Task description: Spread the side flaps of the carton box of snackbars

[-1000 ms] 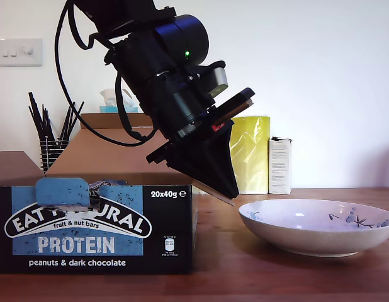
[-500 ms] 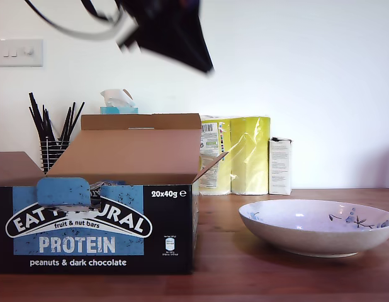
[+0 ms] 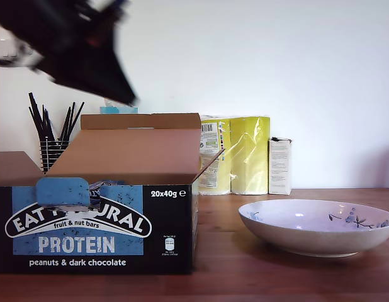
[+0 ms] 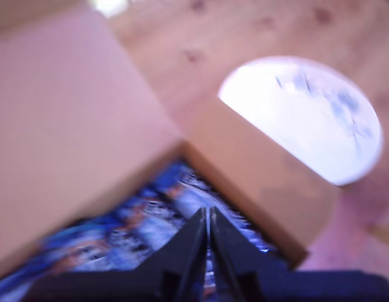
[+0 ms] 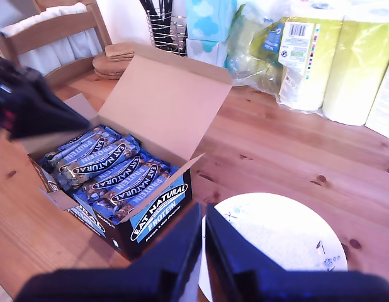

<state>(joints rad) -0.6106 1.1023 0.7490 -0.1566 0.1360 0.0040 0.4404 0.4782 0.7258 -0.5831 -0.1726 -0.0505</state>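
Nearest the exterior camera, the carton box [image 3: 94, 229] stands on the table [image 3: 245, 277] at the exterior view's left, its long axis running across that view. The wide lid [image 3: 128, 154] is raised behind the opening. A bowl [image 3: 317, 226] sits just beside the box's end at the exterior view's right.

Side flaps: the flap [image 3: 210, 160] at the bowl end is already angled outward and upward. The second flap [image 3: 12, 167], at the end on the exterior view's left, shows its brown face. How far it is spread cannot be told.

My first gripper [image 4: 207, 211] is over the open box, above the snack bars [image 5: 112, 170]. Its fingers are pressed together with nothing between them. It shows as the blurred dark arm high at the exterior view's left. The second flap lies below it, so this is judged the nearer arm for that flap.

My second gripper [image 5: 204, 236] is high over the bowl end, well apart from the box. Its fingers are likewise closed and empty.

Behind stand a yellow pack [image 3: 248, 154] and a small white carton [image 3: 280, 165].
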